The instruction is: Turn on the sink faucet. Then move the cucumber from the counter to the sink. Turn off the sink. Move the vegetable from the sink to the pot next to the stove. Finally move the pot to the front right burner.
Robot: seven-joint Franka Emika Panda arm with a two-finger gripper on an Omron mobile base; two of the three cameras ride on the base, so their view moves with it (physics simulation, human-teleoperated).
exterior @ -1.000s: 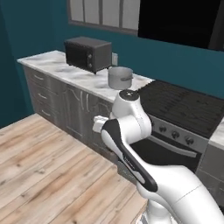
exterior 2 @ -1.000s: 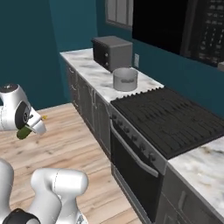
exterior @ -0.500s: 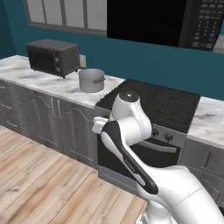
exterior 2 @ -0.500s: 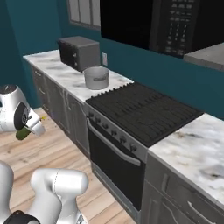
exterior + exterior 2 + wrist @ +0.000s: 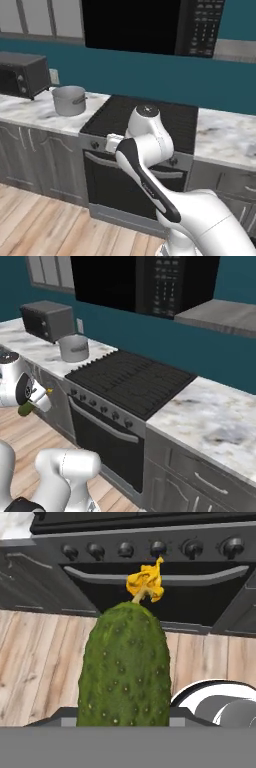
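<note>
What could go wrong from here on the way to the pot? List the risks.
1. The claw carries the cucumber high, over the wooden floor in front of the oven door; a slip would probably drop it there.
2. The pot sits on the counter left of the stove, no higher than the claw, so lowering too soon could clip the counter edge.
3. The pot is small, so the release may miss.

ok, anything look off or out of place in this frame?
Nothing stands out. The cucumber is in the gripper, held high in front of the stove; the pot sits upright on the counter.
</note>
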